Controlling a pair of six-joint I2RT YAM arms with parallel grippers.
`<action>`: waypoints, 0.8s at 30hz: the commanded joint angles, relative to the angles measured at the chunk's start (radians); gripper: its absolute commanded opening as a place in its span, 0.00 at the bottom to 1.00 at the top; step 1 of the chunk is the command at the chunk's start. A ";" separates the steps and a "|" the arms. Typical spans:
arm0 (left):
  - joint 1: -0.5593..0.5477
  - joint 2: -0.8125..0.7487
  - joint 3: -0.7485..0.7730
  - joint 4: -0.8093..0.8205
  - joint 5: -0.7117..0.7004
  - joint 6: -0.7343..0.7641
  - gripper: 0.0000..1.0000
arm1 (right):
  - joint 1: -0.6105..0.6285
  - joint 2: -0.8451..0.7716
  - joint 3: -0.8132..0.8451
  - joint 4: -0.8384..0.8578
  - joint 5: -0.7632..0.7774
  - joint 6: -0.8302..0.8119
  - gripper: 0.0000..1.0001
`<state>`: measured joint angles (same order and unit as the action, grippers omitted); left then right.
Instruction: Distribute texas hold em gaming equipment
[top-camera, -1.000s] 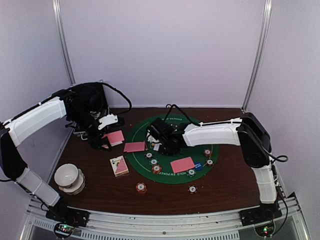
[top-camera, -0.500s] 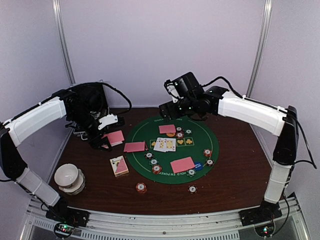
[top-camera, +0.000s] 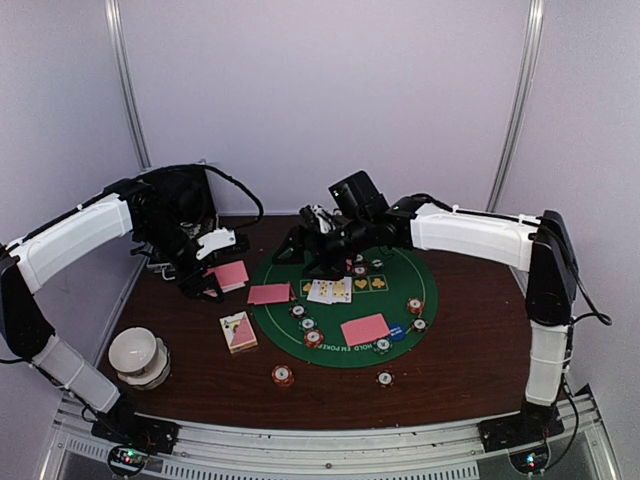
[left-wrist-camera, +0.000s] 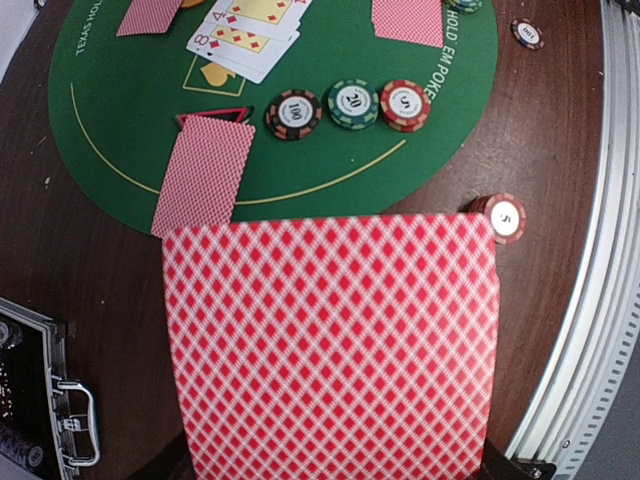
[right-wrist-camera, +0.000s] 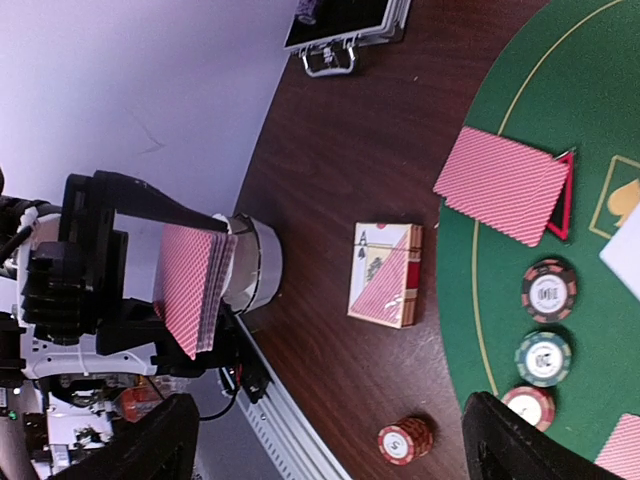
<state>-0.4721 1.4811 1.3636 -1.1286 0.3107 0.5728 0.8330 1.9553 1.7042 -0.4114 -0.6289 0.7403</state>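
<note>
The brown table (top-camera: 470, 370) carries a green mat (top-camera: 415, 280), card box (top-camera: 238, 331), white bowl (top-camera: 138, 355) and red chip (top-camera: 282, 375).

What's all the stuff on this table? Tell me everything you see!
table: one, dark brown wood.
mat: one, green and round, middle of the table.
face-down cards: three seen, pink-backed, two on the mat, one across its left edge.
face-up cards: at least two, white, overlapping, mid-mat.
deck: one stack, pink-backed, held up at the left.
card box: one, pink and cream, on the wood left of the mat.
poker chips: around ten piles, red, green, dark; mostly on the mat, two on the front wood.
blue button: one, on the mat.
bowl: one, white, front-left.
case: one, black, metal-edged, back-left.
left end effector: shut on the deck.
right end effector: open, empty.
</note>
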 joint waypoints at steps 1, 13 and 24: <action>0.007 0.006 0.030 0.032 0.018 -0.004 0.00 | 0.028 0.046 0.035 0.105 -0.166 0.141 0.94; 0.007 0.017 0.043 0.032 0.033 -0.005 0.00 | 0.061 0.124 0.037 0.315 -0.264 0.330 0.89; 0.006 0.014 0.052 0.031 0.042 -0.004 0.00 | 0.076 0.220 0.121 0.369 -0.291 0.400 0.88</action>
<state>-0.4721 1.4944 1.3834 -1.1267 0.3214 0.5724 0.8986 2.1399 1.7706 -0.0982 -0.8948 1.1011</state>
